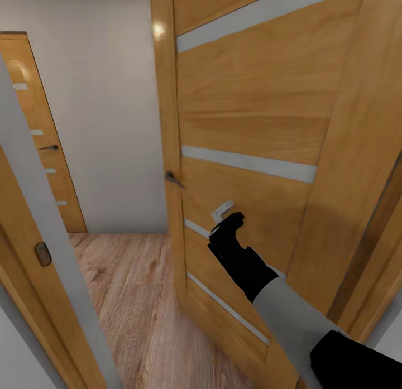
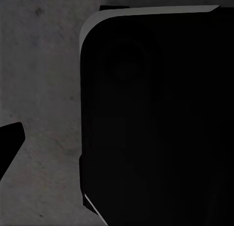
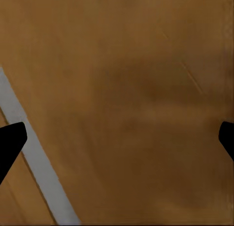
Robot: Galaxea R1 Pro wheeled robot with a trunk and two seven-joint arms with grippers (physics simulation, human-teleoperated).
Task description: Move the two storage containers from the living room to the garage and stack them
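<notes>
The robot faced a wooden door point(image 1: 245, 115) with pale horizontal stripes and a dark lever handle point(image 1: 173, 179) at its edge, swung partly open onto a hallway with a light wood-plank floor point(image 1: 134, 299). A second, similar door point(image 1: 42, 138) stood in the white wall point(image 1: 106, 99) beyond. The right arm reached forward, its gripper point(image 1: 231, 224) close against the near door's face, just below and right of the handle. In the right wrist view the two fingers point(image 3: 10, 138) stood wide apart, with only door panel and one pale stripe point(image 3: 36, 158) between them, nothing held. In the left wrist view one dark finger point(image 2: 9, 138) showed over mottled grey floor point(image 2: 39, 89), beside a large black rounded body point(image 2: 156, 119); whether the left fingers were apart or together could not be told.
</notes>
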